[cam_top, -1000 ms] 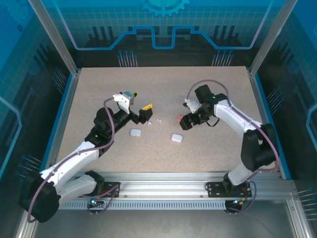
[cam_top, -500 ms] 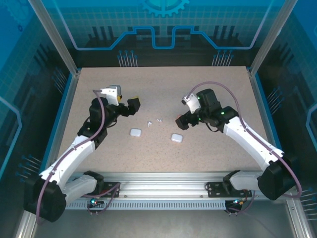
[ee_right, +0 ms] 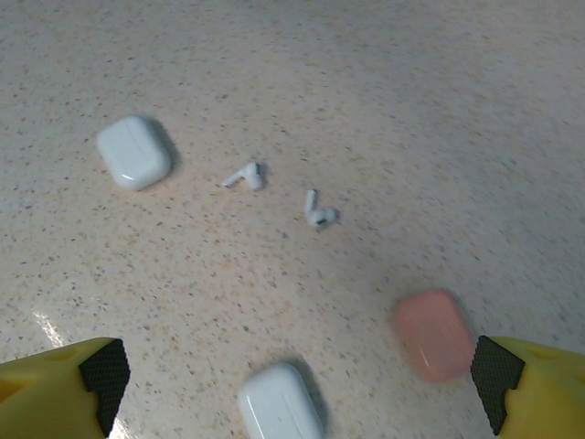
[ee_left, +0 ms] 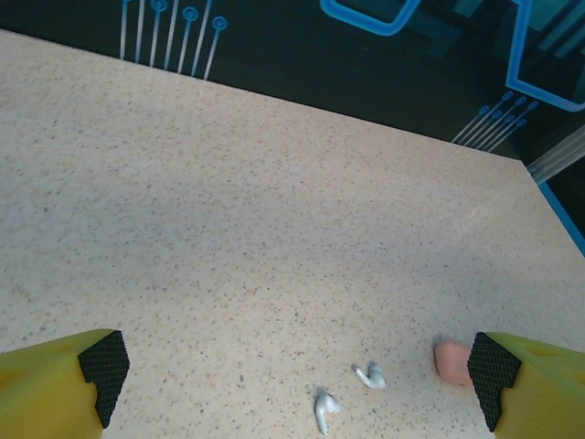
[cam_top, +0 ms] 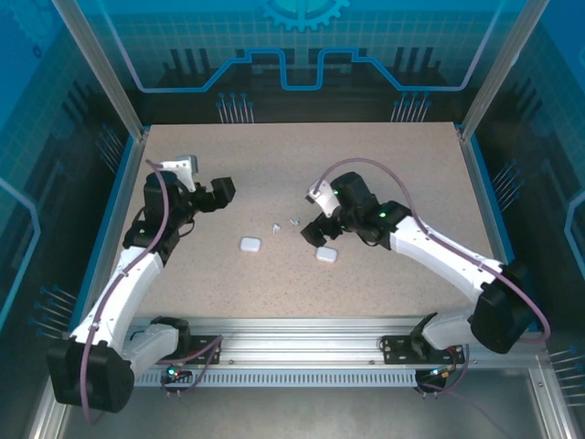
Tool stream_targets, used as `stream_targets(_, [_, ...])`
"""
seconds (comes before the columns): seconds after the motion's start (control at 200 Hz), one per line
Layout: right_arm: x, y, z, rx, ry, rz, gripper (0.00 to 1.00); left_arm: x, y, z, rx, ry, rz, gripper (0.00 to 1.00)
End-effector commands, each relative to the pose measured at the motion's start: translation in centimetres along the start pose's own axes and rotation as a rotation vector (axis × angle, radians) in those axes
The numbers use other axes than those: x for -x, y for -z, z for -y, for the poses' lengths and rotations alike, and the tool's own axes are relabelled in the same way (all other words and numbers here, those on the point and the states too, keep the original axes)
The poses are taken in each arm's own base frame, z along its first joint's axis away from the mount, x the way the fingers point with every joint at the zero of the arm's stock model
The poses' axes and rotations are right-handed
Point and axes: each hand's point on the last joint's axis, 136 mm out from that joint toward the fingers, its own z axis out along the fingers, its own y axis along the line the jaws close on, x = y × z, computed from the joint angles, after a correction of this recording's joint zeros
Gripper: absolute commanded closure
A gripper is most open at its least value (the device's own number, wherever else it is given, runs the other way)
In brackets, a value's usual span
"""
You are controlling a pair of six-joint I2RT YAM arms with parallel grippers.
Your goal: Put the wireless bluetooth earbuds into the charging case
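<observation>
Two white earbuds (ee_right: 245, 176) (ee_right: 320, 212) lie loose on the speckled table, also seen as earbuds (ee_left: 324, 407) (ee_left: 370, 375) and as small specks (cam_top: 275, 226) (cam_top: 293, 221). Three closed charging cases lie near them: a white case (ee_right: 134, 151) (cam_top: 250, 245), a white case (ee_right: 279, 402) (cam_top: 326, 255), and a salmon-pink case (ee_right: 434, 334) (ee_left: 452, 359). My right gripper (ee_right: 299, 373) (cam_top: 313, 234) hovers open above the near white case and the pink one, holding nothing. My left gripper (ee_left: 296, 373) (cam_top: 222, 190) is open and empty, well left of the earbuds.
Blue rails (cam_top: 119, 210) edge the speckled table on the left and right, and dark panels stand behind its far edge (ee_left: 302, 91). The aluminium bar (cam_top: 302, 329) holding both arm bases runs along the near side.
My left arm has drawn back to the left, away from the earbuds. My right arm has swung left over the cases, leaving the pink case on the table.
</observation>
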Motion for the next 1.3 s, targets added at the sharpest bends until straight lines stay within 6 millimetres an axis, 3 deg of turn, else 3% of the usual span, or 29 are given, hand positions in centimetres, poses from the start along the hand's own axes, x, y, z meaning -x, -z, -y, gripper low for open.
stream_targets(0.0, [2.4, -1.3, -1.4, 0.016, 0.153, 0.018, 0.00, -0.9, 0.3, -1.6, 0.032, 0.126, -0.065, 0.01])
stream_targets(0.31, [3.2, -8.2, -6.8, 0.182, 0.514, -0.111, 0.00, -2.1, -0.3, -5.0, 0.018, 0.435, -0.072, 0.01])
stream_targets(0.55, [2.9, -12.9, -9.6, 0.300, 0.537, -0.333, 0.00, -2.7, 0.5, -7.9, 0.071, 0.572, -0.046, 0.05])
stream_targets(0.81, [2.0, -15.3, -11.9, 0.366, 0.518, -0.482, 0.01, -2.6, 1.8, -9.4, 0.113, 0.609, 0.002, 0.06])
stream_targets(1.296, [0.4, -19.5, -13.3, 0.355, 0.543, -0.541, 0.01, -2.7, 1.8, -9.2, 0.096, 0.611, -0.001, 0.07])
